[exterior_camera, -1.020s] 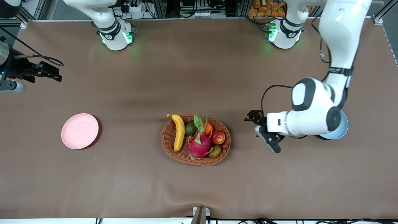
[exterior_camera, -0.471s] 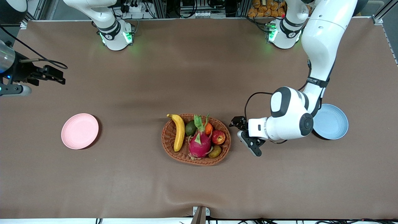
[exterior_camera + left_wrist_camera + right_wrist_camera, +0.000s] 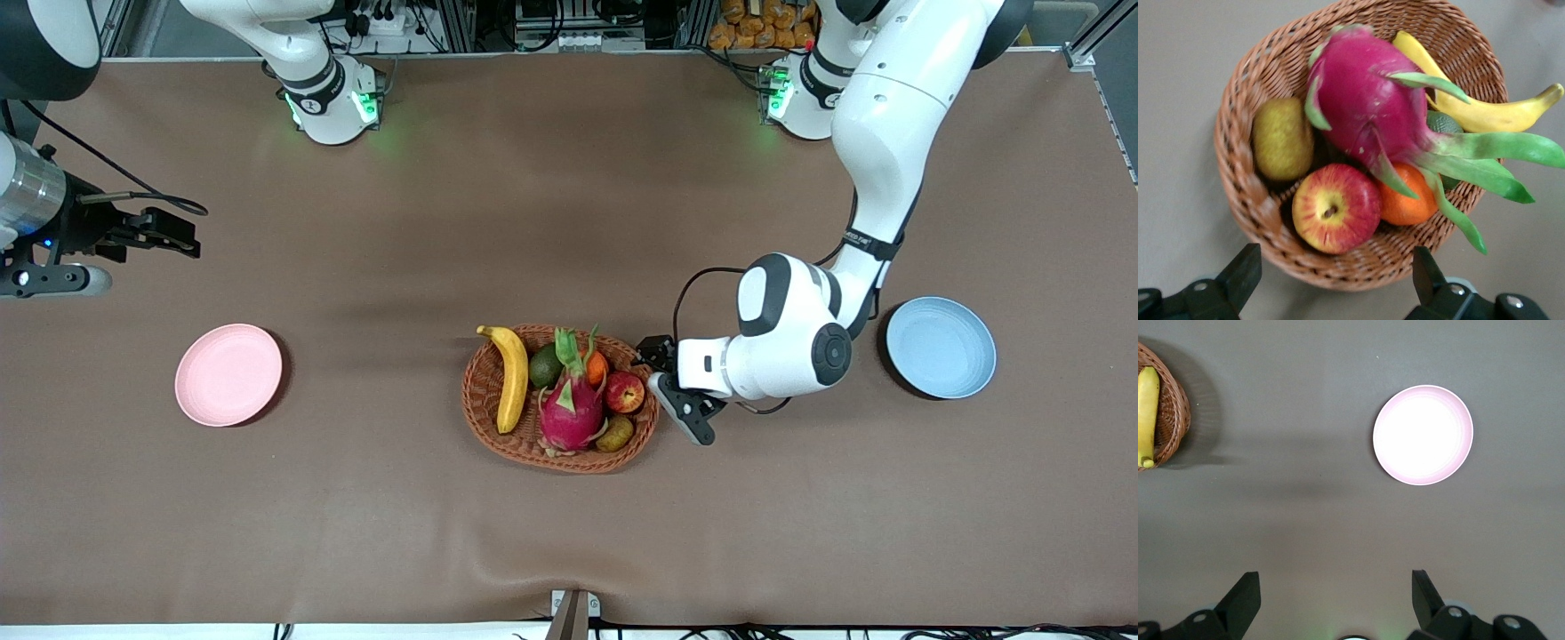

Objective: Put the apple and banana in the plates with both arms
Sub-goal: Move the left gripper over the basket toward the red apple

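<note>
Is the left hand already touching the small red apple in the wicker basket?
Apart. The left wrist view shows the open left hand outside the basket rim, short of the small red apple.

Robotics lab: my two green-lit bases bolted to a brown-covered tabletop, aluminium framing and cabling along its edge.

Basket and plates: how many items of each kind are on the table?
Plates: 2, pink, blue
Basket: 1
Fruit in basket: 6, banana, apple, dragon fruit, orange, avocado, kiwi
Total: 9
</note>
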Available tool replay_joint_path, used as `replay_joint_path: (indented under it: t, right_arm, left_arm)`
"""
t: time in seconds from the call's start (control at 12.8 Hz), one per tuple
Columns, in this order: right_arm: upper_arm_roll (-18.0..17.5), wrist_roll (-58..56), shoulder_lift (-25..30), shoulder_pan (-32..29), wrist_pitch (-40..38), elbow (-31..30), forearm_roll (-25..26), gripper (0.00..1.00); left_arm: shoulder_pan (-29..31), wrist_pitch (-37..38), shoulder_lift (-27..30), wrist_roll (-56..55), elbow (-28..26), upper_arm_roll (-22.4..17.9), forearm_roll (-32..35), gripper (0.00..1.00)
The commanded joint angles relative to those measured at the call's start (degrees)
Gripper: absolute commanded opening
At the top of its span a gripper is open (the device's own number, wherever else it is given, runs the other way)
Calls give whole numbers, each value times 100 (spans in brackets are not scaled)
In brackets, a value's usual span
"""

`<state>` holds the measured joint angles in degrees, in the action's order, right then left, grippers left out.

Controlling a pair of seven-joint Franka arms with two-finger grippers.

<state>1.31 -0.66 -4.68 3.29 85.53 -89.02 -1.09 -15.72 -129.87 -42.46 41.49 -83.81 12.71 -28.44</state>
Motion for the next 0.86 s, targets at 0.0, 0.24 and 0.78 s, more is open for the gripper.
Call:
replay_joint_path:
  t: [0.0,0.24,0.78]
  right_arm:
    - [36,31,-95,93,16,139,-14,100]
    - [36,31,-103,154,16,122,-14,100]
    - [36,31,-104,251,16,130,-14,100]
  left_arm:
    - [-150,-214,-149,369,172,-5,-144,100]
    - [-159,-232,-297,597,251,-5,-135,100]
    - [-291,-522,-509,615,278,-5,-153,100]
